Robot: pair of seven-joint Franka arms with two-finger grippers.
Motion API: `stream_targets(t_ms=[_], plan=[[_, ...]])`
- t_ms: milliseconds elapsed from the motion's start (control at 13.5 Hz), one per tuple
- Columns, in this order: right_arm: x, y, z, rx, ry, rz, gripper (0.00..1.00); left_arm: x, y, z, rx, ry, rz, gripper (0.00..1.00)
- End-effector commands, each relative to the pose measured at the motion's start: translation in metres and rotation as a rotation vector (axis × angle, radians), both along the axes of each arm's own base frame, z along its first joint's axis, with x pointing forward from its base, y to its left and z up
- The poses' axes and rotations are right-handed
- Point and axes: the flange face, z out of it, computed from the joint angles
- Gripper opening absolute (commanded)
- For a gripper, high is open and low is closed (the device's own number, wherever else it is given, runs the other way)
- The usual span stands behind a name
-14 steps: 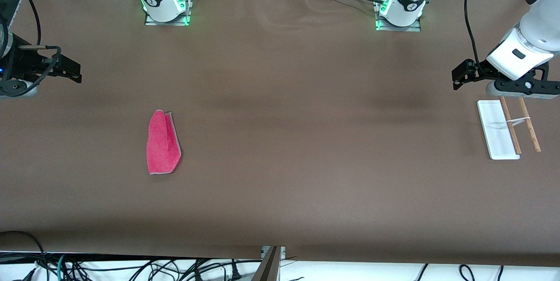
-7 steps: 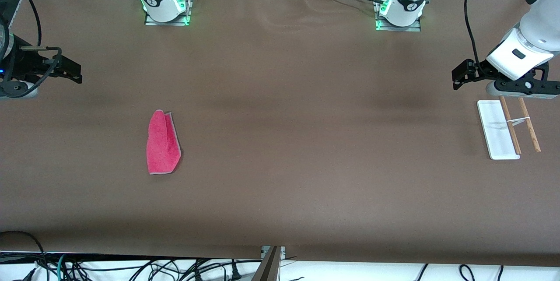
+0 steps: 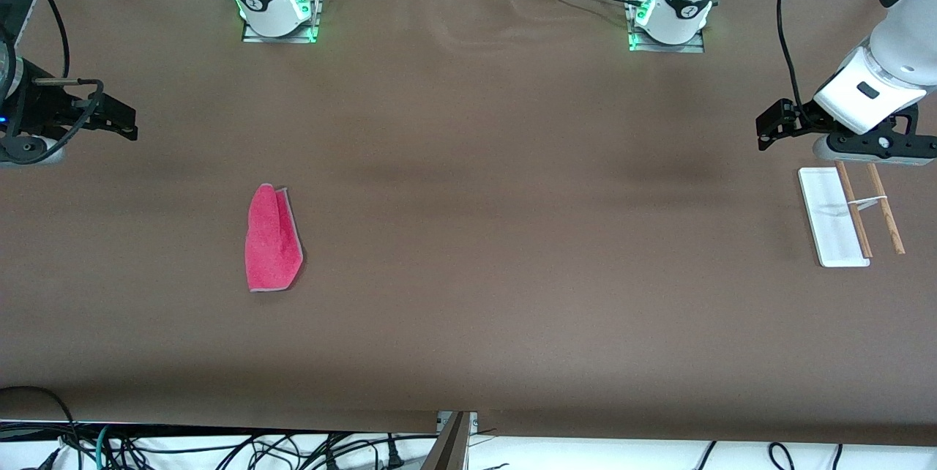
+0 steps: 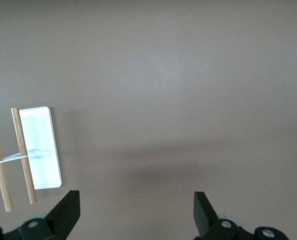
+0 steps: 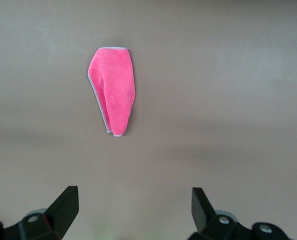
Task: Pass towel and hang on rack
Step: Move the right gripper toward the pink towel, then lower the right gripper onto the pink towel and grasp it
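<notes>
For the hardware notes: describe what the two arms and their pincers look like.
Both arms have glossy white shells with black joint bands. The left pincer is black under a white wrist housing with a dark oval marking; a black cable loops to it. The right pincer is black too, with black cable looped round its wrist. In the wrist views the fingers are black wedge-shaped pads.
</notes>
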Motion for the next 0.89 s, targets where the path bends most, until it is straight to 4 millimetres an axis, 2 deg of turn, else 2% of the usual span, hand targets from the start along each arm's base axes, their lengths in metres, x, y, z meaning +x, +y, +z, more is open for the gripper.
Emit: stream_targets(t_ms=[0, 443, 517, 591, 739, 812], plan=[[0.002, 0.004, 0.003, 0.032, -0.026, 0.010, 1.00, 0.000, 0.001, 0.004, -0.022, 0.008, 0.001, 1.00], [0.047, 0.005, -0.089, 0.035, 0.057, 0.011, 1.00, 0.001, 0.004, 0.009, -0.026, 0.011, 0.007, 1.00], [0.049, 0.004, -0.093, 0.034, 0.060, 0.012, 1.00, 0.001, 0.004, 0.009, -0.026, 0.011, 0.007, 1.00], [0.054, 0.007, -0.108, 0.030, 0.075, 0.012, 1.00, 0.001, 0.003, 0.009, -0.026, 0.011, 0.005, 1.00], [0.068, 0.012, -0.142, 0.037, 0.084, 0.011, 1.00, 0.001, 0.004, 0.009, -0.026, 0.011, 0.007, 1.00], [0.078, 0.015, -0.168, 0.041, 0.083, 0.014, 1.00, 0.001, 0.004, 0.009, -0.026, 0.011, 0.007, 1.00]])
